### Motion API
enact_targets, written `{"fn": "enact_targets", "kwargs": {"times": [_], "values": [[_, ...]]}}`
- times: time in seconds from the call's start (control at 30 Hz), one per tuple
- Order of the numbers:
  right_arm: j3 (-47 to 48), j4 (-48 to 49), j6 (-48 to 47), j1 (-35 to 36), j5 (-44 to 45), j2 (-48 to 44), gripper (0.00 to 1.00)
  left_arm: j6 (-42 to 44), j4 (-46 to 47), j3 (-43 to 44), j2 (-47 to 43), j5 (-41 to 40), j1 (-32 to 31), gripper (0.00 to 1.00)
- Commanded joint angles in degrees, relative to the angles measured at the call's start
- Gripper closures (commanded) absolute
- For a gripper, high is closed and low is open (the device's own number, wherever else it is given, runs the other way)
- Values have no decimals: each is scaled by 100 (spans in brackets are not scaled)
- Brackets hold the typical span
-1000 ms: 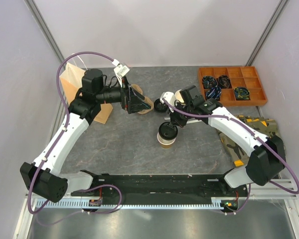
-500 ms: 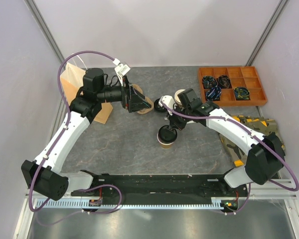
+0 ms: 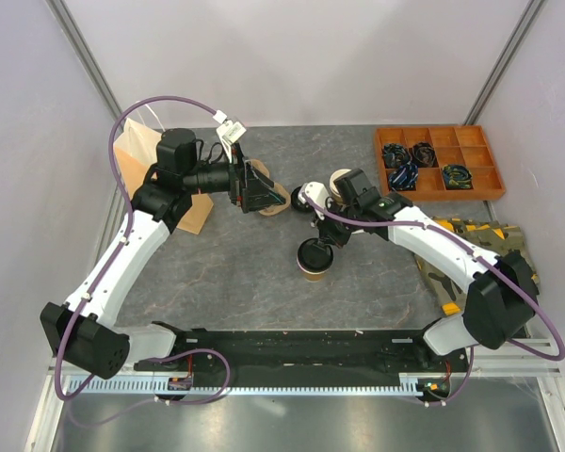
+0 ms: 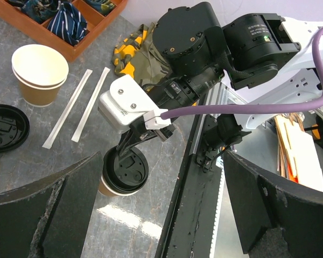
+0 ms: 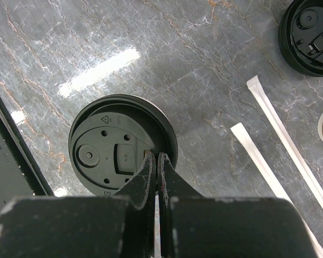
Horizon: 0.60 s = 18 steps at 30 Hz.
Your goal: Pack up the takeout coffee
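One takeout coffee cup (image 3: 313,261), tan paper with a black lid (image 5: 121,148) on top, stands mid-table. My right gripper (image 5: 155,157) is shut, and its tips rest on the lid just inside the far rim; in the left wrist view the right gripper (image 4: 130,146) comes down onto that cup (image 4: 121,173). A stack of open cups (image 4: 39,72) and a loose black lid (image 4: 5,126) sit farther back. My left gripper (image 3: 256,191) hovers wide open above the brown carrier (image 3: 277,200), with nothing between its fingers (image 4: 43,215).
Two white wrapped straws (image 4: 67,115) lie beside the cups. An orange compartment tray (image 3: 438,160) holds small bundles at the back right. A camouflage cloth (image 3: 480,250) lies at the right edge. A tan paper bag (image 3: 146,165) stands at the back left.
My right wrist has barely moved over the lidded cup, tips staying on the lid. The left arm has not moved.
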Motion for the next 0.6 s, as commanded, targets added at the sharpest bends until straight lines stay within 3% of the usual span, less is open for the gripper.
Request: {"fn": "enact_targets", "kwargs": {"times": [0.0,0.4,0.57], "values": [[-41,170,67,59,-41,76,100,-63,109,214,-7,227,16,0],[-147,222,76,112,38,120,100,-71,92,213,46,227,25,0],[-94,214,67,112,56,173,92,-89,92,231,64,262,25,0]]}}
